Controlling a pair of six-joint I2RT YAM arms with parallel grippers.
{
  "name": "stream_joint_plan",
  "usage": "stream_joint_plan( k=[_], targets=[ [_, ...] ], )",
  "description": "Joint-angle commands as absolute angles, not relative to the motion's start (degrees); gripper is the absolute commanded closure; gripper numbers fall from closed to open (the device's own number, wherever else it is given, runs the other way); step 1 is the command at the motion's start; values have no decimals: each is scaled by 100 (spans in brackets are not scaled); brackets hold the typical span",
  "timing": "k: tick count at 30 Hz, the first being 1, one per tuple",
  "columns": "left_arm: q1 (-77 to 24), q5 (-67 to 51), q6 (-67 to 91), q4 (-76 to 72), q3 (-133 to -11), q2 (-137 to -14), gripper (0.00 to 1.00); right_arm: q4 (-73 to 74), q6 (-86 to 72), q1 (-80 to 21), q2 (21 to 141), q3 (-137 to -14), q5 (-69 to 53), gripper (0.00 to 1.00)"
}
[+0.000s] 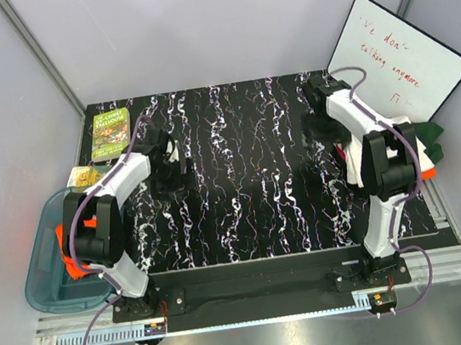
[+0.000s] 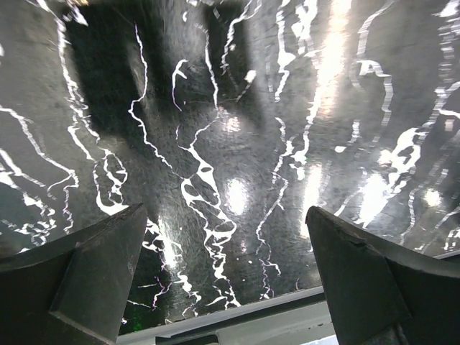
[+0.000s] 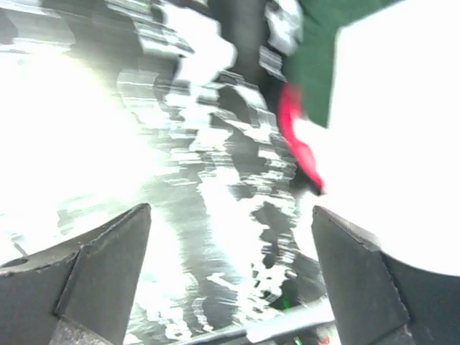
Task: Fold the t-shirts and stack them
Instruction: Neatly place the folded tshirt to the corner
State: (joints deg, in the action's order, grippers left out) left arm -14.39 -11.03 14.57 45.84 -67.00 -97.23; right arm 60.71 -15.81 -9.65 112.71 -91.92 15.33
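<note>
Black stone-look table (image 1: 257, 177), glossy and veined with thin white streaks, lies under both of my claws. My left claw (image 2: 226, 215) hangs over its far left part with its two dark, wedge-shaped fingers (image 2: 86, 280) spread wide and nothing between them, only shiny tabletop below. My right claw (image 3: 230, 215) is at the far right, its jaws also wide apart and empty. That view is badly blurred.

Just right of the right claw lies the cream shirt (image 3: 402, 144), soft and pale, with a dark green sleeve (image 3: 316, 72) at its far side and a thin strip of bright orange-red cloth (image 3: 298, 144) along its edge. From above, this pile sits at the table's right edge, mostly hidden behind my right arm. I cannot count the shirts in it.

More orange cloth (image 1: 75, 259) is bunched in one translucent blue-grey plastic bin (image 1: 42, 267) off the table's left side. One green book (image 1: 110, 131) lies at the far left corner, and one white board (image 1: 394, 55) with red writing leans at the far right.
</note>
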Motion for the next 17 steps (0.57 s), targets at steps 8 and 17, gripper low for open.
stream_joint_plan(
  k=[8, 17],
  targets=[
    [-1441, -800, 1362, 4412, -6803, -9202, 1, 5414, -1450, -1783, 10985, -10318, 299, 0],
    [-1433, -756, 1283, 4473, -6943, -9421, 1, 5405, -1494, -2382, 11707, -10441, 299, 0]
  ],
)
